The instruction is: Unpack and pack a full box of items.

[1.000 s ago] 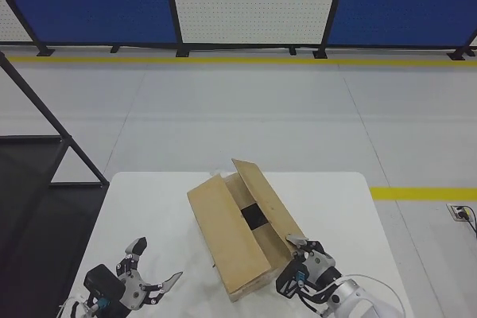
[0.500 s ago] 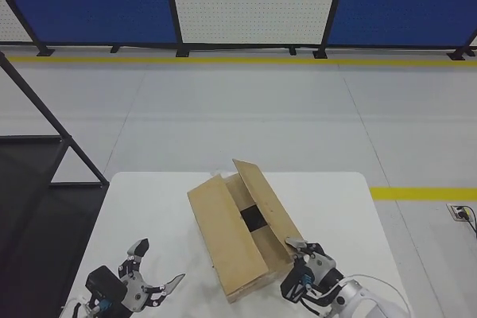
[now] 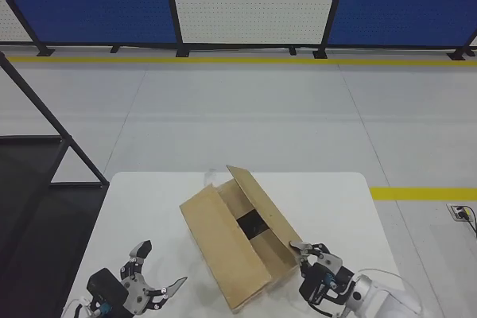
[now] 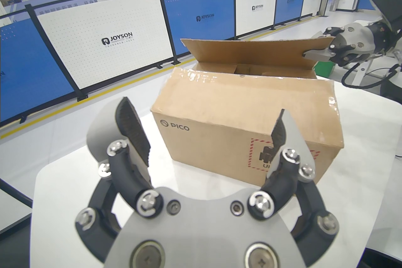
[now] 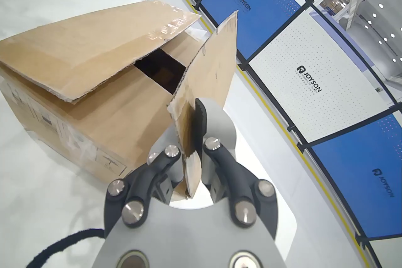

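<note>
A brown cardboard box (image 3: 226, 248) lies slanted on the white table (image 3: 143, 215). One long flap still covers most of its top. The other long flap (image 3: 264, 213) stands raised, with a dark gap (image 3: 253, 225) between them. My right gripper (image 3: 306, 254) is shut on the near corner of that raised flap (image 5: 207, 62), which runs between its fingers (image 5: 201, 112). My left gripper (image 3: 159, 274) stands open near the table's front left, apart from the box (image 4: 248, 121), nothing between its fingers (image 4: 132, 124). The right gripper (image 4: 317, 54) shows beyond the box in the left wrist view.
A black metal rack (image 3: 24, 175) stands off the table's left side. Blue and white fence panels (image 3: 254, 20) line the far floor, with a yellow floor line (image 3: 429, 193) at the right. Bare table lies left of and behind the box.
The right gripper has drawn back toward the table's front right with the flap in it. The flap swung wider, the gap grew, and the box turned slightly. The left gripper shifted slightly.
</note>
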Robot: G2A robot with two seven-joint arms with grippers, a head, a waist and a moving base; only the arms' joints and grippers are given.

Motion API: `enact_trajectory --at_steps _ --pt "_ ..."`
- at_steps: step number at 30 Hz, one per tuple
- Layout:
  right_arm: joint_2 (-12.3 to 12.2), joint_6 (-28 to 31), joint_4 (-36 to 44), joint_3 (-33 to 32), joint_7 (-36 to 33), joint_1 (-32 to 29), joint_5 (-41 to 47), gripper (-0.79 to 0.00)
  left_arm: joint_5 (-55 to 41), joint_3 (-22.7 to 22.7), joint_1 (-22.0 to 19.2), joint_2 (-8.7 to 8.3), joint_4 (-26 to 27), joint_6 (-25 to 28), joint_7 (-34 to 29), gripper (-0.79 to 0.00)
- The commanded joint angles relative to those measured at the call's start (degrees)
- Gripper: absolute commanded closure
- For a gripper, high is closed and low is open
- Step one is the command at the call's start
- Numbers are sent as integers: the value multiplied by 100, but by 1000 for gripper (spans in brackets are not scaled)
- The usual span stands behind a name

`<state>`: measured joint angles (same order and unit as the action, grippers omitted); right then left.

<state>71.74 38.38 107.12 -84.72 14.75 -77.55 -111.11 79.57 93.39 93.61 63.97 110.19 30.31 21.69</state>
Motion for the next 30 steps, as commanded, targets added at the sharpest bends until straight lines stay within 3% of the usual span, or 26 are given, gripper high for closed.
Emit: enact_trajectory --at_steps 1,14,21,23,24,30 --pt "-23 128 -37 -34 111 23 75 0 19 12 11 -3 7 4 21 -785" --pt "-211 788 -385 -318 907 269 301 0 33 32 23 -7 8 6 52 -785" --pt "-290 905 -404 -298 763 455 197 0 33 32 23 -7 8 6 52 -785" --pt "-302 910 -395 -229 642 507 164 -646 33 32 23 -7 8 6 52 -785" --pt "-305 897 -392 -193 610 524 177 -785 33 32 23 -7 8 6 52 -785" --pt "-350 794 -311 -138 613 503 200 -785 24 40 24 -6 2 -38 2 -785"
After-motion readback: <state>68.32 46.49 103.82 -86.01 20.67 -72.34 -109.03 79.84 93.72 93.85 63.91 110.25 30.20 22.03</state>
